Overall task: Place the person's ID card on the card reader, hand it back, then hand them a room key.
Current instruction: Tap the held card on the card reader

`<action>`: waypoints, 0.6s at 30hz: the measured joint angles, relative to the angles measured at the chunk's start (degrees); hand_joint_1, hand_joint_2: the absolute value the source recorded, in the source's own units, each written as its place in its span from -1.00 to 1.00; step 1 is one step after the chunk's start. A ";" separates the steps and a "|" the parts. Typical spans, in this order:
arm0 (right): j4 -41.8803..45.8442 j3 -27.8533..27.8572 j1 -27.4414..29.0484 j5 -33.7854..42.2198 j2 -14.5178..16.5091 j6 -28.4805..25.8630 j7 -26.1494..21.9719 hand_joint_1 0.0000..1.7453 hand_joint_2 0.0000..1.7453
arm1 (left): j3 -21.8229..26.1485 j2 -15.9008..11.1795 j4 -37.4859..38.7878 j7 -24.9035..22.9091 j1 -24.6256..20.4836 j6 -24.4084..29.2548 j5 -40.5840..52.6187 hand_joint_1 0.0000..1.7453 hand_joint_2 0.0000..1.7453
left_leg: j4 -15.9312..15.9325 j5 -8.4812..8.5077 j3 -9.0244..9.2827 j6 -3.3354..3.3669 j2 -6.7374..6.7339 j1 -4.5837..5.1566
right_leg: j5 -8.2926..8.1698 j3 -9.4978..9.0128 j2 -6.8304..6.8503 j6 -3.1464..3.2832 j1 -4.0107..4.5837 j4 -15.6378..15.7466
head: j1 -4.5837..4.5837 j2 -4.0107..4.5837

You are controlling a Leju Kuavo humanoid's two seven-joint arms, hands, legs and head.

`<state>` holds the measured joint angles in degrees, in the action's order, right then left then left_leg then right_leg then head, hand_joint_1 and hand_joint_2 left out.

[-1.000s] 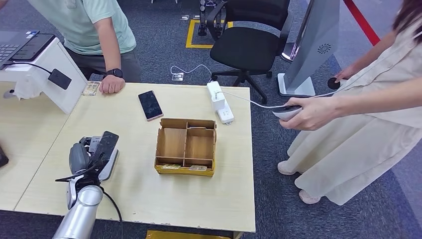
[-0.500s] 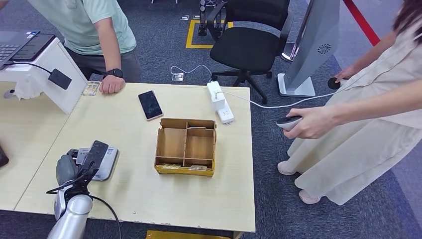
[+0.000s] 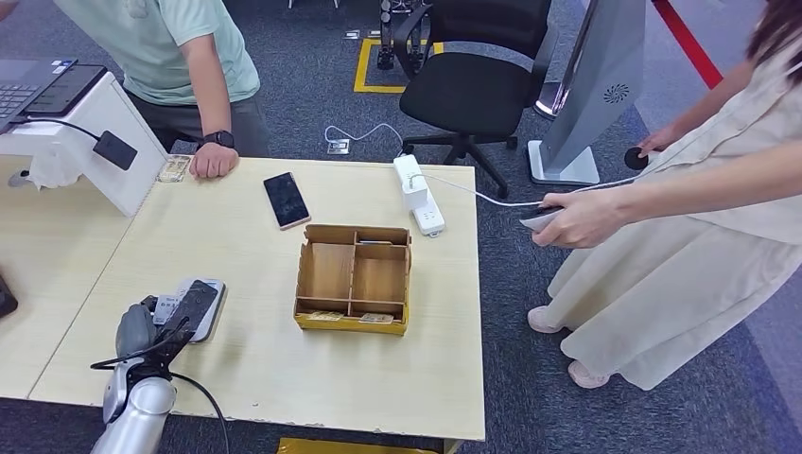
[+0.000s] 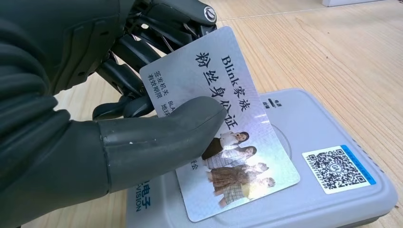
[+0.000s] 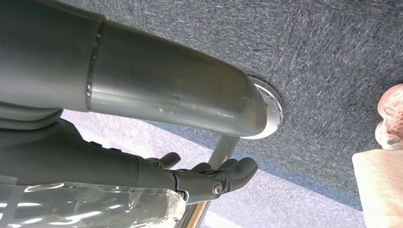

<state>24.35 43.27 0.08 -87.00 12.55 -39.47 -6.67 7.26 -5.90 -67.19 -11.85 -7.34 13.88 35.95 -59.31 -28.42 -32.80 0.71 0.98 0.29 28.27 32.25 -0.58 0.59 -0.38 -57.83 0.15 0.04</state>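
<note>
My left hand point(image 3: 159, 324) is at the table's near left corner and pinches the person's ID card point(image 4: 228, 137) between the thumb point(image 4: 157, 137) and the dark fingers. The card is pale, with printed text and a group photo, and lies tilted with its lower part on the grey card reader point(image 4: 332, 209), beside a QR sticker point(image 4: 338, 168). In the head view the reader point(image 3: 212, 317) peeks out next to the hand. Room key cards point(image 3: 324, 316) stand in the front slots of a cardboard box point(image 3: 353, 236). My right hand point(image 5: 209, 178) hangs below the table, holding nothing.
A person in a green shirt stands at the far left with a fist point(image 3: 212, 161) on the table. A phone point(image 3: 286, 200) and a power strip point(image 3: 416, 194) lie beyond the box. Another person's hand point(image 3: 579, 219) reaches in from the right. A white stand point(image 3: 95, 132) sits left.
My left hand has come back toward the near edge and lowered the card onto the reader. The hand of the person on the right dipped and rose again.
</note>
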 joint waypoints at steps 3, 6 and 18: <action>0.00 0.06 -0.01 -0.09 0.11 0.00 0.00 -1.00 -1.00 | -0.01 0.09 0.39 -0.08 -0.29 -0.22 0.26 1.00 1.00 | 0.01 0.00 0.04 0.00 0.00 0.00 | 0.00 -0.03 0.00 0.00 0.00 0.00 | 0.00 0.02; 0.02 0.12 -0.02 -0.33 0.20 0.00 0.00 -1.00 -1.00 | -0.02 0.28 0.84 -0.07 -0.71 -0.28 0.46 1.00 1.00 | 0.01 0.01 0.07 -0.01 0.01 0.00 | 0.00 -0.06 0.02 0.00 0.00 0.00 | 0.00 0.02; 0.48 0.99 0.01 -0.98 0.28 0.00 -0.45 -1.00 -1.00 | -0.02 2.16 0.80 8.07 -2.99 5.55 -2.77 1.00 1.00 | 0.01 0.05 0.09 -0.07 0.02 -0.01 | -0.03 -0.07 0.02 0.04 0.00 -0.01 | 0.00 0.02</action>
<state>24.83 44.26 0.09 -87.97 12.83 -39.47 -7.11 7.23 -3.73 -66.39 -3.79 -10.33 19.43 33.18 -59.30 -28.36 -32.71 0.64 0.99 0.28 28.24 32.18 -0.56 0.63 -0.38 -57.84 0.15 0.06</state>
